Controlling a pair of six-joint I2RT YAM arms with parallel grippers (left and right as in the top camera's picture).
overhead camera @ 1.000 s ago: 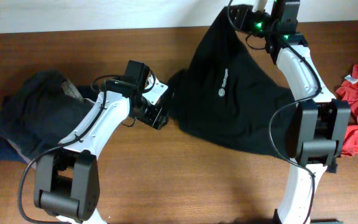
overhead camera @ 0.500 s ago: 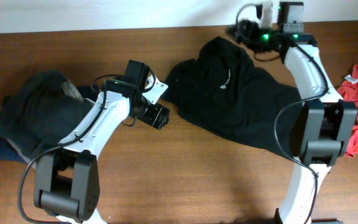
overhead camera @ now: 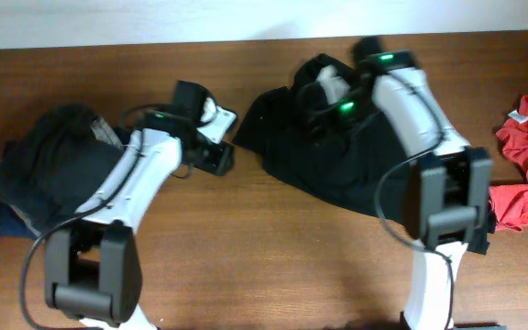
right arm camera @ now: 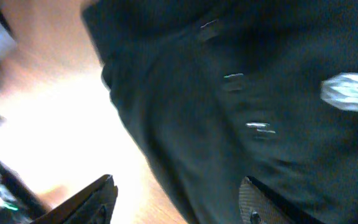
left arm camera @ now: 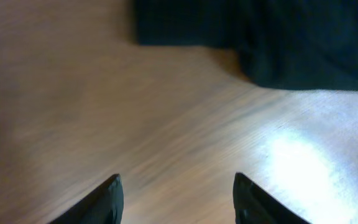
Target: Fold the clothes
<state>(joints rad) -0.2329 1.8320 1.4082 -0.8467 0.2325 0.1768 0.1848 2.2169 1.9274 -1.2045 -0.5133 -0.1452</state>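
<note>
– what did the overhead show that the wrist views missed?
– the whole black garment [overhead camera: 337, 170]: a rumpled heap under the right pincer [overhead camera: 319, 96], its edge just ahead of the left pincer [overhead camera: 223, 158].
– and close up?
– right: blurred pale marks on the cloth, jaws wide, gripping nothing. left: jaws parted, empty, over bare table [left arm camera: 166, 124].

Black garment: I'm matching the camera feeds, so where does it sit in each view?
Overhead: black garment upper centre-right, crumpled.
Left wrist: garment along the top, centre to right edge.
Right wrist: garment fills most of the frame.
Shared landmark: the wooden table meeting the garment's edge.
</note>
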